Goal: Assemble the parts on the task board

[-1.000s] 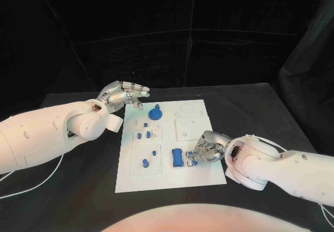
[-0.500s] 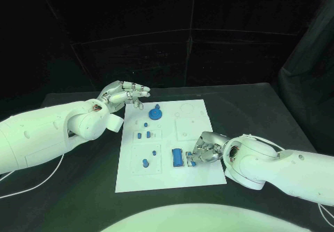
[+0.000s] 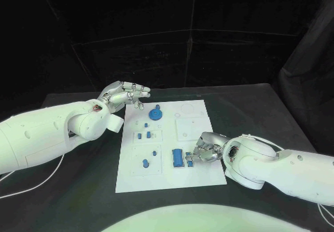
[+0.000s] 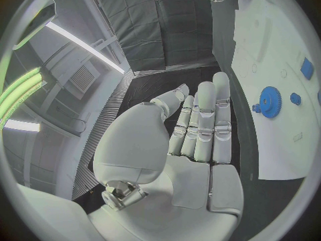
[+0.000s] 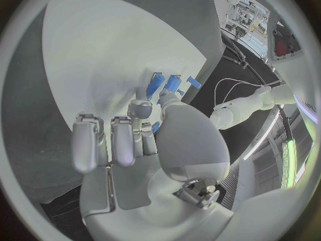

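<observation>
Right hand (image 3: 203, 149) fingertips above blue part (image 3: 189, 160) on board.

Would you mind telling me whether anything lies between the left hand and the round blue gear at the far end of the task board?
Nothing visible does. The left hand hovers over the table beside the task board's far left corner, holding nothing, and only bare white board lies between it and the round blue gear.

We saw the left hand (image 4: 181, 144) held flat above the black table (image 4: 244, 139), fingers (image 4: 221, 118) straight and close together, holding nothing. Beside it lay the white task board (image 4: 274, 59), carrying a blue gear (image 4: 270, 102) and smaller blue parts (image 4: 307, 68).
</observation>
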### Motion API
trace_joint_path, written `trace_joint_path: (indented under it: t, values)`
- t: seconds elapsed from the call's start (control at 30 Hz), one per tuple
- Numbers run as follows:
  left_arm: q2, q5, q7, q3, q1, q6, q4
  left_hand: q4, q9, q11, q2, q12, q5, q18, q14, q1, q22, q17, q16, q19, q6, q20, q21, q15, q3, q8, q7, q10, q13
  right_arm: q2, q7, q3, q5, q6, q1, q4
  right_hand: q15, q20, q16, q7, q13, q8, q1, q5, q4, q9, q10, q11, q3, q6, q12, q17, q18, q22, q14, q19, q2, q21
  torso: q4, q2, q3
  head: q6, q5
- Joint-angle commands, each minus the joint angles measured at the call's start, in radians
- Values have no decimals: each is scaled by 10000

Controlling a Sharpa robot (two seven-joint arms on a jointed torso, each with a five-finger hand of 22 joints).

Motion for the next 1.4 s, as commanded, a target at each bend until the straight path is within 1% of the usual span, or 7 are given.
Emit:
trace_joint_path:
  t: [0.03,0.3,0.43,0.6,0.7,0.9,1.4]
  values:
    - [1,33,-35,8,13,109,16,6,7,-14,-51,53,53,63,-72,-59,-11,-10,47,-87,-60,-4,-35,-31,77,43,1,-61,-9,16,-19,2,-203,72,13,6,-28,28,-57,-3,5,-46,-71,-71,5,17,34,49,-110,54,-42,525,-23,1050,623,6,60,-10,-1,2,1,5,0]
    - [2,33,-46,8,13,123,9,6,7,-14,-51,53,53,63,-72,-59,-11,-10,47,-87,-60,-4,-35,-31,77,43,1,-61,-9,-32,56,2,-225,9,13,79,-26,31,-55,-4,31,-63,-56,-346,-15,47,31,50,-321,53,-41,531,-24,1056,625,8,106,-11,-6,0,10,2,-14]
    - [1,33,-57,8,13,131,0,6,7,-14,-51,53,53,63,-72,-59,-11,-10,47,-87,-60,-4,-35,-31,77,43,1,-61,-9,-196,283,2,-248,196,13,166,-21,35,-72,3,44,-81,91,-1080,-88,88,15,56,-634,48,-68,513,-19,1039,622,-8,16,-31,-4,-2,10,10,-16]
    - [-1,33,-68,8,13,136,-16,6,7,-13,-51,53,53,63,-72,-60,-11,-11,48,-87,-62,-4,-34,-31,78,44,1,-63,-9,-447,564,3,-183,549,13,316,-2,52,-112,24,37,-117,54,-2343,-13,144,-31,77,-1202,10,-147,472,-11,1014,613,-33,-221,-62,-10,-1,11,16,-7]
    - [2,33,-75,7,13,135,-29,2,5,-8,-56,61,52,63,-75,-69,-12,-18,54,-88,-81,-3,-30,-29,91,51,8,-80,-11,-544,637,3,-124,614,13,395,-2,51,-138,25,29,-129,-63,-2412,46,160,-49,81,-1406,-4,-180,444,-7,999,605,-46,-331,-77,-15,-5,16,28,-8]
    - [24,33,-81,6,12,147,-45,2,5,-8,-56,61,52,63,-75,-69,-12,-18,54,-88,-81,-3,-30,-29,91,51,8,-80,-11,-629,646,3,-82,748,13,414,-4,49,-142,23,27,-133,-74,-2414,41,167,-55,79,-1454,-7,-193,442,-6,995,604,-49,-327,-81,6,1,6,40,-33]
    - [13,33,-90,4,12,153,-31,2,5,-8,-56,61,52,63,-75,-69,-12,-18,54,-88,-81,-3,-30,-29,91,51,8,-80,-11,-355,279,3,-402,826,14,73,-6,48,-140,18,110,-133,362,-2397,-73,221,-37,74,-1443,10,-114,450,-9,1011,608,-38,113,-79,7,3,-8,1,-19]
